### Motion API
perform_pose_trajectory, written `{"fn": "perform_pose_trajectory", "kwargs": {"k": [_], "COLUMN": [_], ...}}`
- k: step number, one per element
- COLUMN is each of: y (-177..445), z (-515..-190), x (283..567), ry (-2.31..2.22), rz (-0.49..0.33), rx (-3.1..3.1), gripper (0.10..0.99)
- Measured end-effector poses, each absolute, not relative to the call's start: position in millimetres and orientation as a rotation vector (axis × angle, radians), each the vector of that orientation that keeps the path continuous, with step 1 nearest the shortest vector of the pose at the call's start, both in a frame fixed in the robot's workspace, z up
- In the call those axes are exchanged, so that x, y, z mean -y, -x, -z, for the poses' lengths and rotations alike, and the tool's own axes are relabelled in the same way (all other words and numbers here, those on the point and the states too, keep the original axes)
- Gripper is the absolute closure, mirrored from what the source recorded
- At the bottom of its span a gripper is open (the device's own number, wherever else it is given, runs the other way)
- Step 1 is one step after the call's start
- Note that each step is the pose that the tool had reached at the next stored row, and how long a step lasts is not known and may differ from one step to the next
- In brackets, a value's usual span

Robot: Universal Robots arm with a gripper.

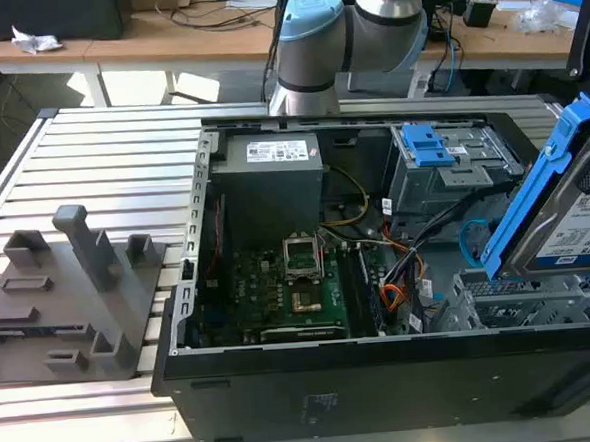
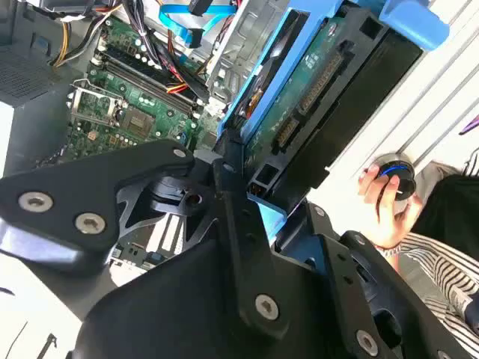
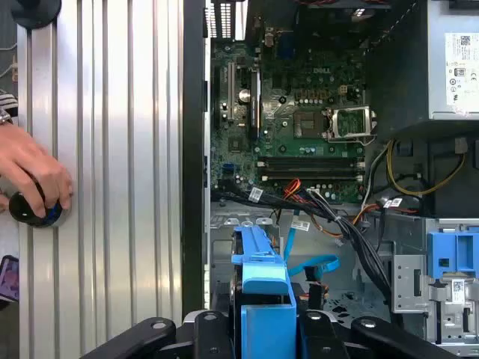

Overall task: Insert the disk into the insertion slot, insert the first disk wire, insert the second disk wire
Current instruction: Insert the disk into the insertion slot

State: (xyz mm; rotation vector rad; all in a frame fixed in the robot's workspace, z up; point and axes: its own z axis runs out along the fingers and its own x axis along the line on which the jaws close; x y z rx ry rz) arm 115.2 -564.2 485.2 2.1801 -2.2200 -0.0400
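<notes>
My gripper (image 3: 262, 329) is shut on the disk (image 1: 585, 218), a silver-grey drive with a white-and-blue label in a bright blue carrier. In the exterior view it hangs tilted above the case's right end. Its green circuit-board side (image 2: 314, 90) faces the second wrist camera, and the blue carrier (image 3: 262, 280) sits between my black fingers (image 3: 213, 325). The insertion slot (image 1: 520, 302), a light grey perforated cage, lies just below the disk. The light-blue second disk wire (image 3: 314, 263) loops beside the cage. The red-orange first disk wire (image 3: 290, 187) lies loose near the motherboard.
The open computer case (image 1: 285, 382) rests on a ribbed aluminium table (image 1: 112, 172). A taller grey bay with a blue latch (image 1: 426, 145) stands behind the cage. A grey fixture (image 1: 69, 295) sits at the exterior view's left. A person's hand (image 3: 34, 176) holds a dark knob beside the case.
</notes>
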Motion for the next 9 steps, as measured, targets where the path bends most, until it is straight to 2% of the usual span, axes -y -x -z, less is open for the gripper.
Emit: {"fn": "perform_pose_trajectory", "kwargs": {"k": [9], "y": [-115.2], "z": [-474.0], "x": [564.1], "ry": [-2.180], "rz": [0.040], "rx": [2.220], "gripper": [0.722]}}
